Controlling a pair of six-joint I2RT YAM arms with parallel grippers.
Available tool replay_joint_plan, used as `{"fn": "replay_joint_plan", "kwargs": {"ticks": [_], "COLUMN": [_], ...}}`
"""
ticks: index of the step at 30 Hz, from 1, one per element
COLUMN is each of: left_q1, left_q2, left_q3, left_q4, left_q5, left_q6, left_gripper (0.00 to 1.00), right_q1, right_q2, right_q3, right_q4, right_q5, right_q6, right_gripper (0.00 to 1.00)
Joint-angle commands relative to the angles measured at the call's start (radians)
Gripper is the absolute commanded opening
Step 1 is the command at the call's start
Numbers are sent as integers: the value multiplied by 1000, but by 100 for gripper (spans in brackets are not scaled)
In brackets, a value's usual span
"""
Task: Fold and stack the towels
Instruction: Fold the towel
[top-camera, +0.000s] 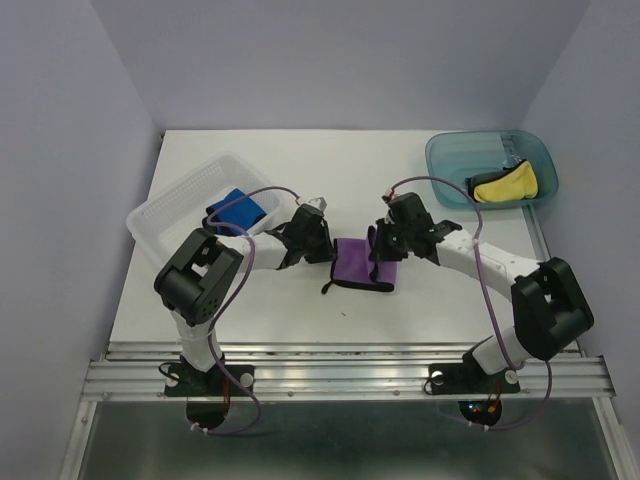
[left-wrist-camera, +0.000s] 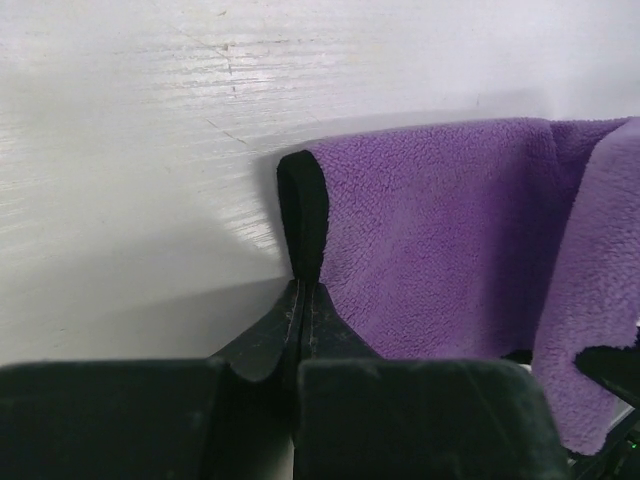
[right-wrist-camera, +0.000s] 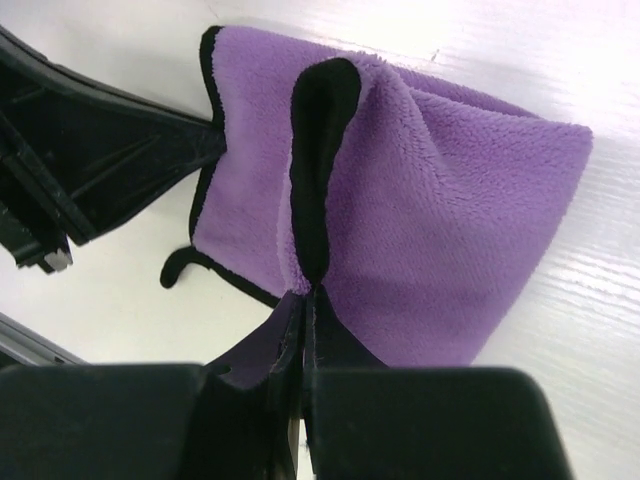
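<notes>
A purple towel (top-camera: 352, 262) with black edging lies in the middle of the table between my two grippers. My left gripper (top-camera: 322, 247) is shut on its left edge; the left wrist view shows the jaws pinching the black hem (left-wrist-camera: 303, 215) of the purple towel (left-wrist-camera: 440, 240). My right gripper (top-camera: 379, 246) is shut on its right edge, pinching a black fold (right-wrist-camera: 318, 150) of the purple towel (right-wrist-camera: 440, 220). A blue towel (top-camera: 240, 210) lies in the clear tray (top-camera: 175, 205). A yellow towel (top-camera: 508, 184) lies in the teal tub (top-camera: 455, 160).
The clear plastic tray stands at the left of the table, the teal tub at the back right corner. The left gripper's black body (right-wrist-camera: 90, 160) shows in the right wrist view. A metal rail (top-camera: 340, 375) runs along the table's near edge.
</notes>
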Motion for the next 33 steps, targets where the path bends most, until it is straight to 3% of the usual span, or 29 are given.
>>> {"fn": "replay_joint_plan", "kwargs": {"ticks": [1, 33], "left_q1": [-9, -9], "left_q2": [-18, -37], "left_q3": [-29, -52], "left_q4": [20, 21], "left_q5": [16, 13], "left_q6": [-3, -12], "left_gripper": [0, 0], "right_q1": [27, 90], "right_q2": [41, 251], "right_q3": [72, 136], "right_q4": [73, 186], "right_q5": [-10, -1], "right_q6": [55, 178], "right_gripper": [1, 1]}}
